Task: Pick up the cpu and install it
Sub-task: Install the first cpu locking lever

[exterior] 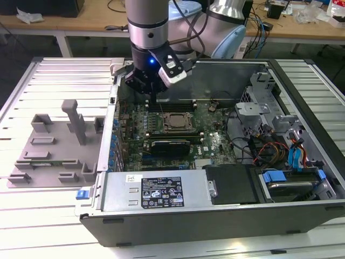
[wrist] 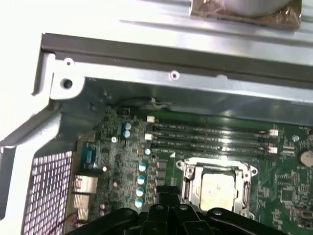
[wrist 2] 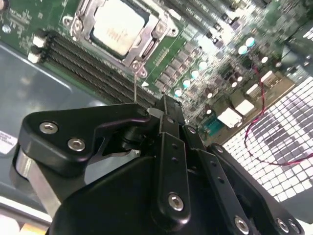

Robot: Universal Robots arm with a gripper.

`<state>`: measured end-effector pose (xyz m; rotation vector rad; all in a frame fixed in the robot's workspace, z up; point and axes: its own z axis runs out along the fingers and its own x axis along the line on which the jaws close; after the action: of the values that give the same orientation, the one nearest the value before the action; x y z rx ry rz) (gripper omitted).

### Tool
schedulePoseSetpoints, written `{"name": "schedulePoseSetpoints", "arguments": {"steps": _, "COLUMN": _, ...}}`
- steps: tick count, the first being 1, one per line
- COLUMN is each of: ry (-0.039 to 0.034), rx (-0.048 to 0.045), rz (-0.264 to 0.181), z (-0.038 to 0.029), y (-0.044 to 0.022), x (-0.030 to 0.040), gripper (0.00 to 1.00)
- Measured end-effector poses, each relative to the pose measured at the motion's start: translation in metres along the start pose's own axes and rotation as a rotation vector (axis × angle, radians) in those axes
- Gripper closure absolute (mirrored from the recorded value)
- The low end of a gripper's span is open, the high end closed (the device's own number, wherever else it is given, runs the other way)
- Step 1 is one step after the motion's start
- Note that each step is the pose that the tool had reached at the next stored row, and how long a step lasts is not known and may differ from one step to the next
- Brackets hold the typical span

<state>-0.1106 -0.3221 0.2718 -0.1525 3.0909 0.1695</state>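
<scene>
On the exterior view's left, a grey plastic holder (exterior: 54,143) lies on the ribbed metal table (exterior: 48,226). I cannot make out what its slots are for.

Next to it is the open computer case (exterior: 215,221), with the green board (exterior: 215,143) inside. The near wall of the case hides the front edge of the board. A black-and-white sticker (exterior: 161,191) sits on the grey box there.

The robot arm (exterior: 148,27) comes down from above and its top is cut off. The gripper (exterior: 153,99) hangs over the long black slots (exterior: 161,107) at the back of the board. In the second wrist view the gripper (wrist 2: 166,104) looks pinched together at the tip, with nothing in it. Its black body blocks much of that view.

The cpu (exterior: 175,122) lies flat in its socket, just beside the gripper and apart from it. Both wrist views show its pale top (wrist 2: 120,24) (wrist: 218,188). A metal frame (wrist: 188,178) covers its edges.

On the exterior view's right are tangled wires (exterior: 269,148) and blue tabs (exterior: 272,177).
</scene>
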Motion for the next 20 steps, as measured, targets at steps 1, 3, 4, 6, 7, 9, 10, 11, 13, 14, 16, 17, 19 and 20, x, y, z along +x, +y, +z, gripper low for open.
{"name": "schedulePoseSetpoints", "arguments": {"steps": 1, "ry": -0.0009, "rx": -0.0103, "rz": 0.000, "z": 0.0002, "y": 0.0000, "x": 0.0006, "gripper": 0.89}}
{"name": "schedulePoseSetpoints", "arguments": {"steps": 3, "ry": -0.0046, "rx": -0.0458, "rz": 0.002, "z": 0.0006, "y": 0.0001, "x": 0.0022, "gripper": 0.89}}
{"name": "schedulePoseSetpoints", "arguments": {"steps": 4, "ry": -0.0061, "rx": -0.0599, "rz": 0.002, "z": 0.0015, "y": 0.0000, "x": 0.0028, "gripper": 0.89}}
{"name": "schedulePoseSetpoints", "arguments": {"steps": 6, "ry": -0.0069, "rx": -0.0688, "rz": 0.002, "z": 0.0079, "y": -0.0008, "x": 0.0030, "gripper": 0.89}}
{"name": "schedulePoseSetpoints", "arguments": {"steps": 7, "ry": -0.0071, "rx": -0.0707, "rz": 0.003, "z": 0.0097, "y": -0.0009, "x": 0.0011, "gripper": 0.89}}
{"name": "schedulePoseSetpoints", "arguments": {"steps": 9, "ry": -0.0077, "rx": -0.0783, "rz": 0.003, "z": 0.0108, "y": -0.0001, "x": 0.0004, "gripper": 0.89}}
{"name": "schedulePoseSetpoints", "arguments": {"steps": 10, "ry": -0.0086, "rx": -0.0870, "rz": 0.003, "z": 0.0112, "y": 0.0002, "x": 0.0003, "gripper": 0.89}}
{"name": "schedulePoseSetpoints", "arguments": {"steps": 11, "ry": -0.0092, "rx": -0.0916, "rz": 0.003, "z": 0.0114, "y": 0.0004, "x": 0.0003, "gripper": 0.89}}
{"name": "schedulePoseSetpoints", "arguments": {"steps": 13, "ry": -0.0091, "rx": -0.0918, "rz": 0.003, "z": 0.0124, "y": -0.0001, "x": -0.0028, "gripper": 0.89}}
{"name": "schedulePoseSetpoints", "arguments": {"steps": 14, "ry": -0.0089, "rx": -0.0918, "rz": 0.003, "z": 0.0126, "y": -0.0002, "x": -0.0042, "gripper": 0.89}}
{"name": "schedulePoseSetpoints", "arguments": {"steps": 16, "ry": -0.0067, "rx": -0.0919, "rz": 0.004, "z": 0.0131, "y": -0.0011, "x": -0.0125, "gripper": 0.89}}
{"name": "schedulePoseSetpoints", "arguments": {"steps": 17, "ry": -0.0023, "rx": -0.0924, "rz": 0.005, "z": 0.0136, "y": -0.0020, "x": -0.0216, "gripper": 0.89}}
{"name": "schedulePoseSetpoints", "arguments": {"steps": 19, "ry": 0.0032, "rx": -0.0929, "rz": 0.006, "z": 0.0144, "y": -0.0032, "x": -0.0323, "gripper": 0.89}}
{"name": "schedulePoseSetpoints", "arguments": {"steps": 20, "ry": 0.0050, "rx": -0.0924, "rz": 0.008, "z": 0.0149, "y": -0.0037, "x": -0.0364, "gripper": 0.89}}
